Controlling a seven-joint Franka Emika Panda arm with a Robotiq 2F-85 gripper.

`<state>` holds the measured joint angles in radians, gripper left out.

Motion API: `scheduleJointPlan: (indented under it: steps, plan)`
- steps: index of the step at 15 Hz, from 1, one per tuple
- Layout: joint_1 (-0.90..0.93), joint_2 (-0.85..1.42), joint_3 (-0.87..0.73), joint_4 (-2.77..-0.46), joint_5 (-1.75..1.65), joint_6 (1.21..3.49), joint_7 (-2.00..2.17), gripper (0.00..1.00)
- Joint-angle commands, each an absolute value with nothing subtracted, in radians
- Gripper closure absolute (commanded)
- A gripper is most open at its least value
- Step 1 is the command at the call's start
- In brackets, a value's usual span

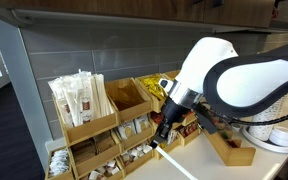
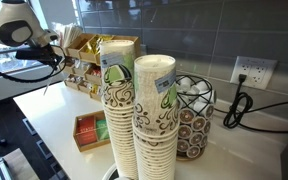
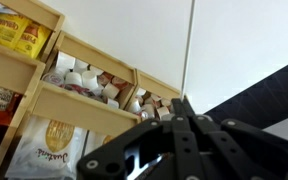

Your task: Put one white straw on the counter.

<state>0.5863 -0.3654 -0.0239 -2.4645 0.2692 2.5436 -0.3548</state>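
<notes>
My gripper (image 1: 162,132) hangs in front of the tan wooden rack (image 1: 104,125), well above the off-white counter (image 1: 199,155). It is shut on one white straw (image 1: 179,166), which slants from the fingers down over the counter. In the wrist view the closed fingertips (image 3: 184,106) pinch the straw (image 3: 190,50), which runs as a thin white line across the counter (image 3: 249,40). A bundle of identical straws (image 1: 79,97) stands in the rack's top bin. In an exterior view the gripper (image 2: 56,58) is far off by the rack (image 2: 84,62).
The rack's bins hold yellow packets (image 3: 14,32), small creamer cups (image 3: 89,80) and red packets. A small wooden tray (image 1: 232,150) and white dishes (image 1: 274,135) sit beside the arm. Two tall stacks of paper cups (image 2: 134,110), a wire basket (image 2: 194,115) and a tray (image 2: 89,130) stand on the counter (image 2: 54,110).
</notes>
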Motion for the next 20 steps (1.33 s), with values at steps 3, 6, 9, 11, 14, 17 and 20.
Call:
scheduleJointPlan:
  steps: [3,6,9,11,14,17,20]
  plan:
    - [0.514,-0.318,0.048,-2.488,0.296,2.522,-0.403,0.74]
    - [0.496,-0.339,0.064,-2.496,0.312,2.499,-0.427,0.60]
    - [0.471,-0.384,0.082,-2.498,0.291,2.452,-0.413,0.38]
    - [0.455,-0.425,0.092,-2.499,0.282,2.424,-0.391,0.22]
    - [0.448,-0.493,0.090,-2.495,0.298,2.394,-0.382,0.01]
    - [0.458,-0.558,0.078,-2.490,0.309,2.379,-0.392,0.00]
    - [0.469,-0.607,0.070,-2.480,0.308,2.350,-0.400,0.00]
